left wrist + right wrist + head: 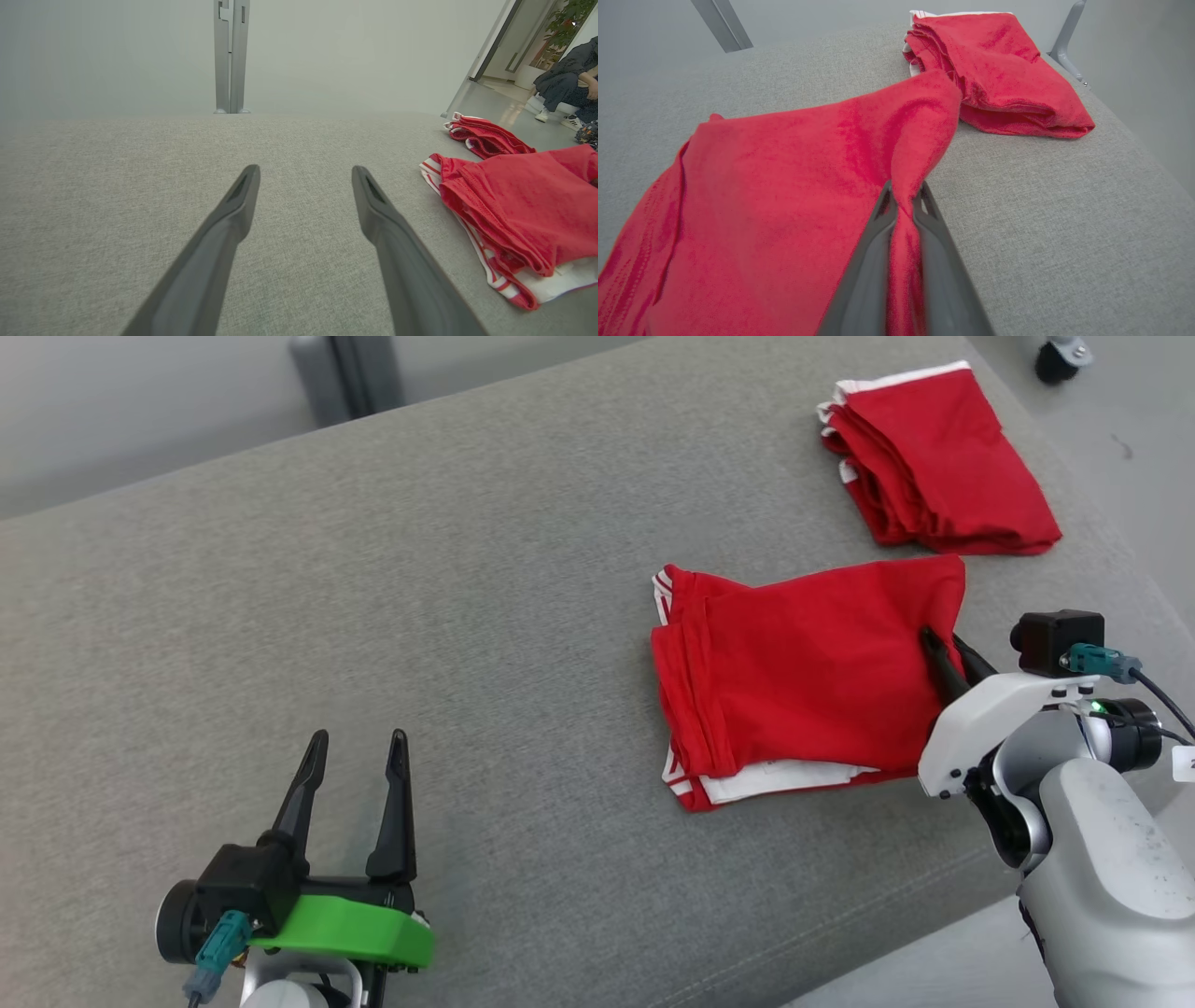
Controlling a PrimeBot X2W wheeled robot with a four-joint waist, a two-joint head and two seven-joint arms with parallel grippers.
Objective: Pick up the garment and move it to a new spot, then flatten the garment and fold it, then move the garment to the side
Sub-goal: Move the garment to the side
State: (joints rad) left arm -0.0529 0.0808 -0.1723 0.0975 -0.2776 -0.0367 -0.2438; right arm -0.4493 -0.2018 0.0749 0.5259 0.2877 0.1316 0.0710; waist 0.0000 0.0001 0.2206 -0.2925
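A folded red garment (803, 672) with white trim lies on the grey padded table (373, 616), right of centre. My right gripper (945, 646) is shut on its right edge, and the right wrist view shows the red cloth of the garment (784, 196) pinched between the two dark fingers (878, 242) of that gripper (903, 196). My left gripper (359, 739) hovers open over bare table at the lower left, well apart from the cloth. In the left wrist view its fingers (233, 219) stand wide, with the garment (518, 205) off to the right.
A second folded red garment (938, 457) lies at the table's far right corner, close behind the held one. The table's right edge (1102, 513) runs just past both. A metal post (231, 56) stands behind the table, and a seated person (567, 79) is far off.
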